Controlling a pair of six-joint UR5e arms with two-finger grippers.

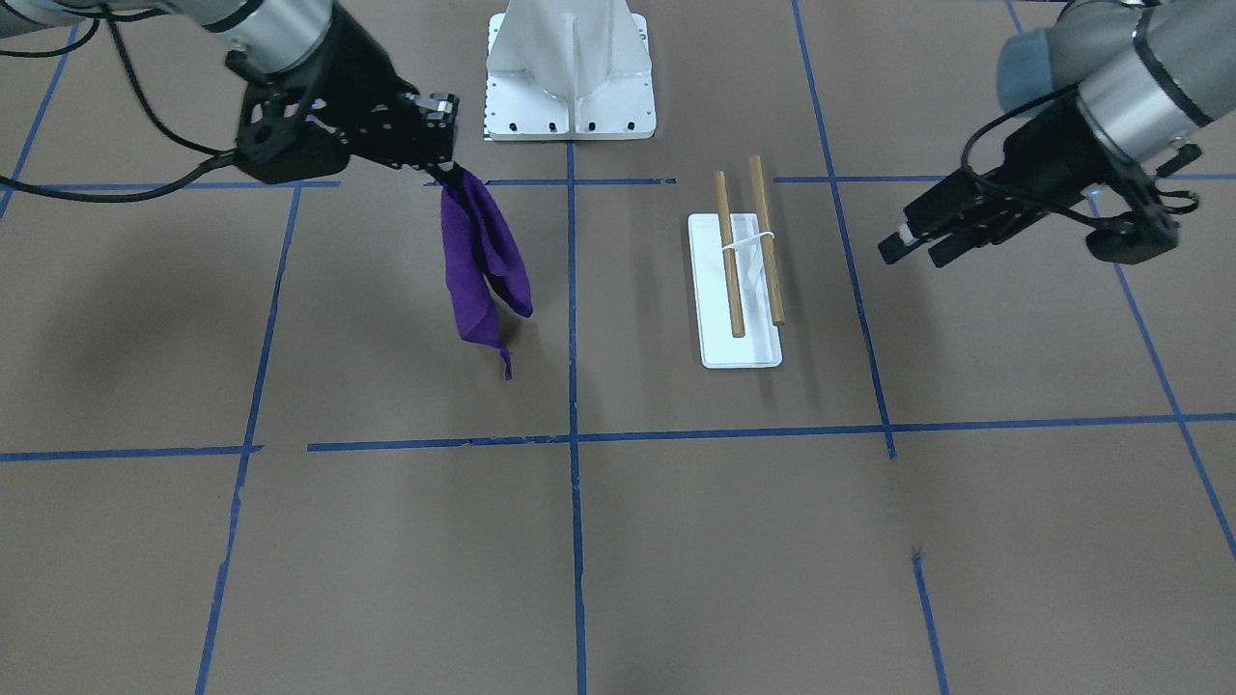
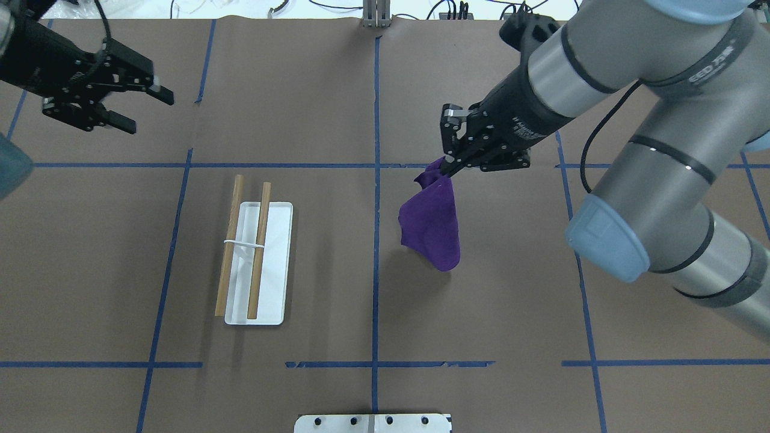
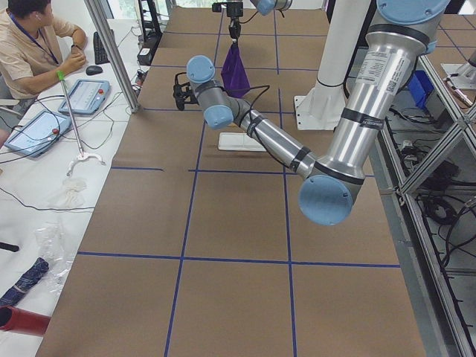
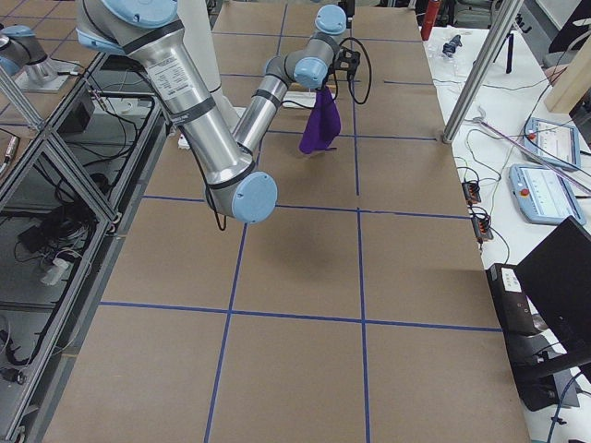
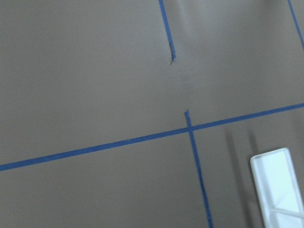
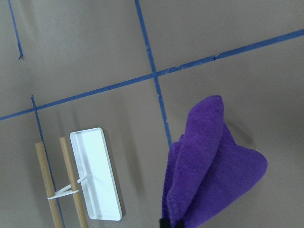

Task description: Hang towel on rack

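Note:
The purple towel (image 2: 432, 225) hangs bunched from my right gripper (image 2: 446, 168), which is shut on its top end above the table, right of the centre line. It also shows in the front view (image 1: 480, 265) and in the right wrist view (image 6: 209, 166). The rack (image 2: 277, 264), two wooden dowels over a white base, stands on the table to the left of the towel, apart from it; it also shows in the front view (image 1: 739, 280) and in the right wrist view (image 6: 92, 175). My left gripper (image 2: 152, 114) is open and empty, beyond the rack at the far left.
The white bolted robot pedestal (image 1: 570, 77) stands at the robot's side of the table. Blue tape lines cross the brown table. An operator (image 3: 30, 44) sits beside tablets on the far side table. The left wrist view shows one end of the rack's base (image 5: 278, 185).

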